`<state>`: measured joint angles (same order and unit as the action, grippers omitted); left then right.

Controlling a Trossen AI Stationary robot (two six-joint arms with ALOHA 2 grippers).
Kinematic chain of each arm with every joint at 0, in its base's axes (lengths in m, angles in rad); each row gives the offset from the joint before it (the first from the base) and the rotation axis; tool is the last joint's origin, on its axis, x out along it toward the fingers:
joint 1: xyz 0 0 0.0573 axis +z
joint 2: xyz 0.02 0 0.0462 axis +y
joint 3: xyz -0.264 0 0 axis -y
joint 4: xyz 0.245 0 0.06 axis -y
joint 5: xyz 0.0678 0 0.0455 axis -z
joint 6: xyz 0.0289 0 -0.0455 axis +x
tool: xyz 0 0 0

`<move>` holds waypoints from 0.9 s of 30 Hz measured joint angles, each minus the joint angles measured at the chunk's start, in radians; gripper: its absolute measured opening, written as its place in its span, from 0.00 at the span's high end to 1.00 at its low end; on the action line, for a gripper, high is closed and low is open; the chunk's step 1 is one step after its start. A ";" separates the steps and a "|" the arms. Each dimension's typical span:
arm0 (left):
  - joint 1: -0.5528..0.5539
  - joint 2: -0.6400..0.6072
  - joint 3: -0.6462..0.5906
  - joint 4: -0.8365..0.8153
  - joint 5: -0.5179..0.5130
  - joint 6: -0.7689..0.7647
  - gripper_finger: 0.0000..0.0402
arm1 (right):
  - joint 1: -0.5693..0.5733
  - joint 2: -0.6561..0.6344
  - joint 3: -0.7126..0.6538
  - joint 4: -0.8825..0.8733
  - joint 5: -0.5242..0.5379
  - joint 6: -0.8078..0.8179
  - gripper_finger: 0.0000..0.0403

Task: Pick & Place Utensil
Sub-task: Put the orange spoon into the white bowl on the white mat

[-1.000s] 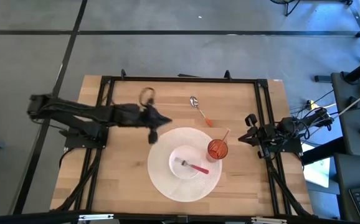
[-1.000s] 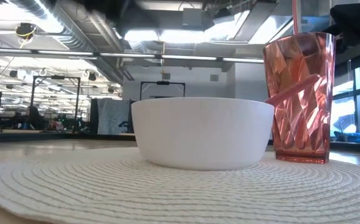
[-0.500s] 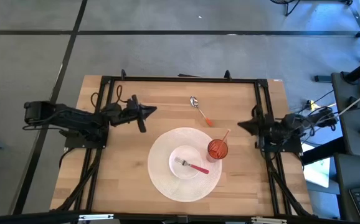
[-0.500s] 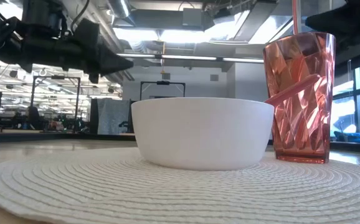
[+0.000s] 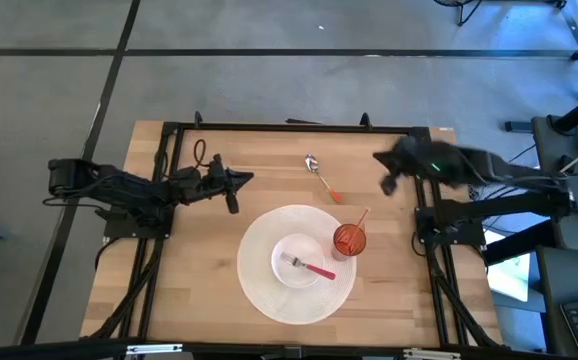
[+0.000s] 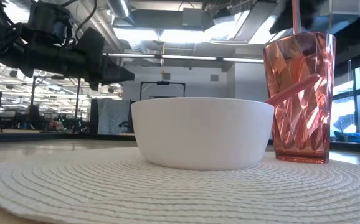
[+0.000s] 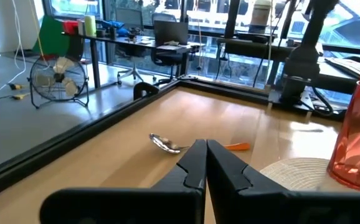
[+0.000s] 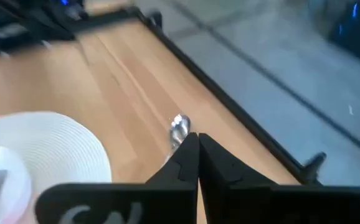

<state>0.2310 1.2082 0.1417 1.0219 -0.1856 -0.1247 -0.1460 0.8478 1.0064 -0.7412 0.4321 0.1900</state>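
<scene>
Spoon [image 5: 321, 178] lying flat on the far tabletop [image 5: 199, 260], beyond the white mat [image 5: 259, 285]. Looks light, stiff, slippery; best pinched at its orange handle. Right gripper [image 5: 390, 178] nearby, jaws pressed together. Left gripper [image 5: 231, 186] waiting, jaws together too.

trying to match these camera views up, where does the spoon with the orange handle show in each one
High view: the metal spoon with the orange handle lies on the bare wooden table, beyond the round white woven placemat.
Low view: not in it.
Left wrist view: just past the shut left hand, bowl showing.
Right wrist view: its bowl shows just past the shut right hand.
Shared landmark: the placemat, in all four views.
</scene>
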 joint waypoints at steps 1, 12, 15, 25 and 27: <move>0.000 0.002 0.000 0.001 0.000 0.000 0.99 | -0.051 0.061 0.065 -0.029 -0.049 -0.014 1.00; 0.000 0.006 0.000 0.000 0.000 0.034 0.99 | -0.301 0.750 0.752 -0.296 -0.372 -0.031 1.00; 0.000 0.006 0.000 -0.002 0.004 0.034 0.99 | -0.289 0.936 0.892 -0.402 -0.379 -0.035 0.99; -0.007 0.006 0.001 -0.010 0.006 0.021 0.99 | -0.288 1.326 1.155 -0.608 -0.478 -0.109 0.95; -0.013 0.006 0.001 -0.009 0.010 0.018 0.99 | -0.288 1.352 1.161 -0.619 -0.506 -0.139 0.94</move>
<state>0.2177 1.2144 0.1425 1.0130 -0.1758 -0.1068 -0.4339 2.2001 2.1677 -1.3597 -0.0744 0.0510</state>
